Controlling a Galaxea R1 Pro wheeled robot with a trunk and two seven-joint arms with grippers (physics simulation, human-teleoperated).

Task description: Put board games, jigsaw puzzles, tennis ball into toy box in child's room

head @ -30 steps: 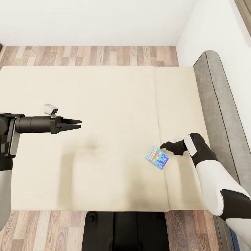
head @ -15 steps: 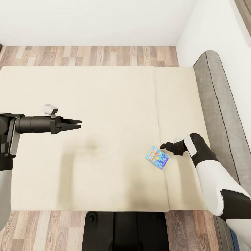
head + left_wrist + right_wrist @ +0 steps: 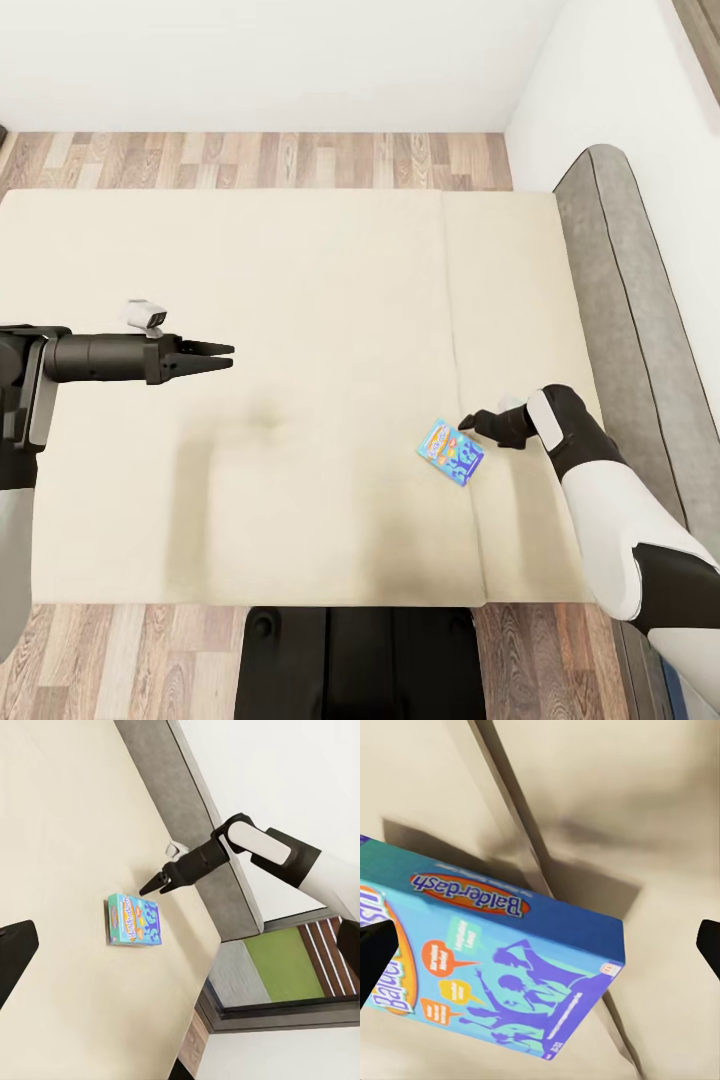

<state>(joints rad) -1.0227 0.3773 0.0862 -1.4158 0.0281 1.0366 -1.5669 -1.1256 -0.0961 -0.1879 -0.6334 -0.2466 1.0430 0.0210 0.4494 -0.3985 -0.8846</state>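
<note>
A small blue board game (image 3: pixel 451 451) lies flat on the beige bed (image 3: pixel 300 280), close to the seam between its two mattress parts. My right gripper (image 3: pixel 468 422) hovers at the box's far right corner, open. In the right wrist view its dark fingertips (image 3: pixel 376 952) stand wide apart, with the printed blue board game (image 3: pixel 495 960) below and between them. The left wrist view looks across the bed at the board game (image 3: pixel 135 920) and the right gripper (image 3: pixel 150 886) above it. My left gripper (image 3: pixel 225 357) hangs open over the left of the bed, holding nothing.
A low grey headboard (image 3: pixel 620 280) runs along the bed's right side against a white wall. Wood-plank floor (image 3: pixel 260 160) lies beyond the far edge. My dark base (image 3: pixel 360 660) stands at the near edge. A window (image 3: pixel 285 967) is past the headboard.
My right gripper has crept slightly lower, toward the blue board game. The left arm and the box have not moved.
</note>
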